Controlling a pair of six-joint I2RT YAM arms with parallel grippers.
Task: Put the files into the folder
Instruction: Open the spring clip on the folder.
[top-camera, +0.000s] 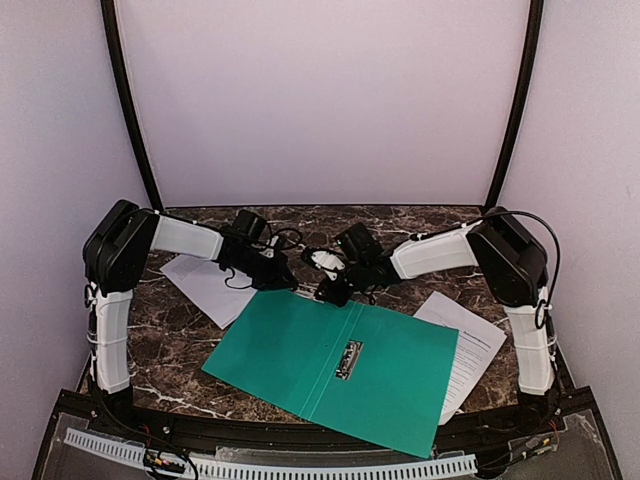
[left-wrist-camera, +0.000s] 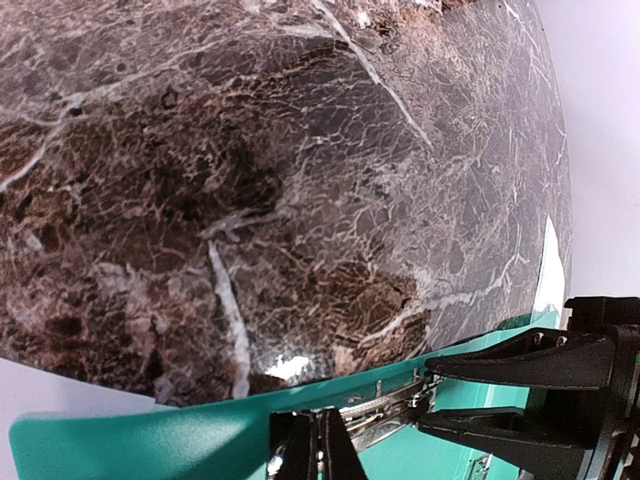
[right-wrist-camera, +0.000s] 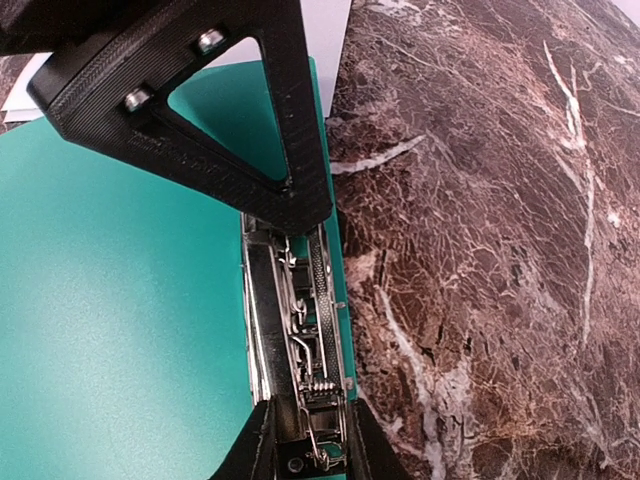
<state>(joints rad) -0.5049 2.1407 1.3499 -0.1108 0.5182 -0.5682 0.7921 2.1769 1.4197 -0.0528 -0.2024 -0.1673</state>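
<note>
The green folder (top-camera: 300, 350) lies open and flat on the marble table, seen close up in both wrist views (left-wrist-camera: 120, 440) (right-wrist-camera: 120, 300). A metal clip (right-wrist-camera: 295, 330) runs along its far edge. My right gripper (right-wrist-camera: 310, 445) straddles the near end of that clip, its fingers closing on both sides. My left gripper (left-wrist-camera: 315, 445) is shut, its tip (right-wrist-camera: 290, 210) resting on the clip's other end, with nothing visible between its fingers. In the top view the grippers, left (top-camera: 285, 280) and right (top-camera: 330, 292), meet at the folder's far edge. The files are white printed sheets, one (top-camera: 205, 285) left of the folder and one (top-camera: 470, 345) right, partly under its corner.
A second small metal clip (top-camera: 349, 359) sits on the folder's centre crease. Dark marble tabletop (top-camera: 180, 330) surrounds the folder, with black frame posts (top-camera: 130, 110) at the back corners and a black rail along the near edge (top-camera: 300, 435).
</note>
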